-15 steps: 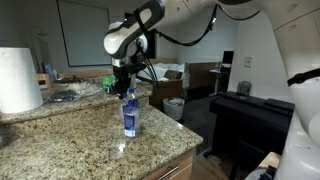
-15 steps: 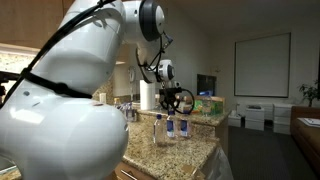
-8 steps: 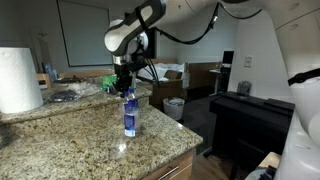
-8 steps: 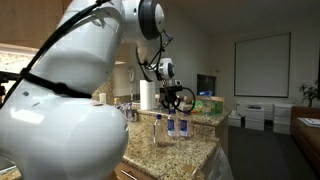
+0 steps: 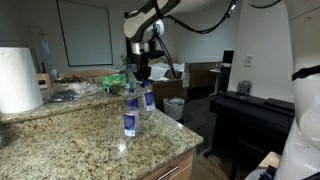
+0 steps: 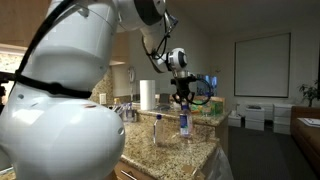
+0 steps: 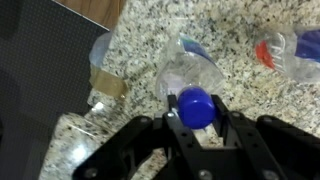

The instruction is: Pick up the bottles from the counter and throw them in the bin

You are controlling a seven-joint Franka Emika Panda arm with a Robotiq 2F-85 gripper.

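Observation:
My gripper [image 5: 146,82] is shut on the blue cap of a small clear bottle [image 5: 148,99] and holds it upright, slightly above the speckled granite counter [image 5: 80,145]. In the wrist view the cap [image 7: 196,108] sits between the two fingers, with the bottle's body [image 7: 190,68] below it. The same gripper [image 6: 184,106] and bottle [image 6: 184,123] show in an exterior view. The second bottle [image 5: 130,113] stands on the counter beside it and also shows in an exterior view [image 6: 157,130] and the wrist view [image 7: 292,52]. The light grey bin [image 5: 174,107] stands on the floor beyond the counter's end.
A large paper towel roll [image 5: 18,80] stands at the counter's back. Brown cardboard boxes [image 5: 172,80] lie behind the bin. A black table [image 5: 252,112] stands past the counter. The counter's rounded edge [image 7: 110,60] runs close below the held bottle.
My gripper has moved sideways toward the counter's end and risen a little, taking one bottle with it. The second bottle stays where it was.

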